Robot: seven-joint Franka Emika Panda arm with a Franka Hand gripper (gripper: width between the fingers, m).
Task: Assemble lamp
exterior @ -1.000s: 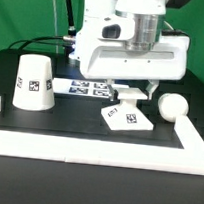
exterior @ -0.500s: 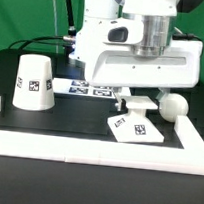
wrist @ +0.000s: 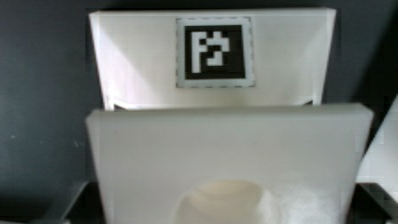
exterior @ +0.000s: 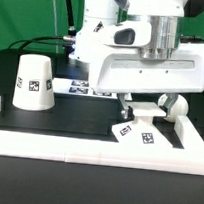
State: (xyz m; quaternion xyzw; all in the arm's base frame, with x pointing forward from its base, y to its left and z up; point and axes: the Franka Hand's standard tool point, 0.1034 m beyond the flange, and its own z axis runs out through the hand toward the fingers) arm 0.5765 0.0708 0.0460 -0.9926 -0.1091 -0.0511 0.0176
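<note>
Gripper [exterior: 138,106] hanging low over base [exterior: 140,135], fingers closed on either side of base's raised top. Jaws stopped part open by base's top: it is grasping, not merely touching. Base lying at 5 o'clock from exterior view's centre, just beside white rail [exterior: 76,145]. Bulb [exterior: 178,107] sitting near, at 3 o'clock from gripper. Shade [exterior: 33,82] standing rim-down at 9 o'clock, well apart. Base [wrist: 222,140] filling wrist view, tag [wrist: 210,50] facing camera; fingers not showing clearly there.
</note>
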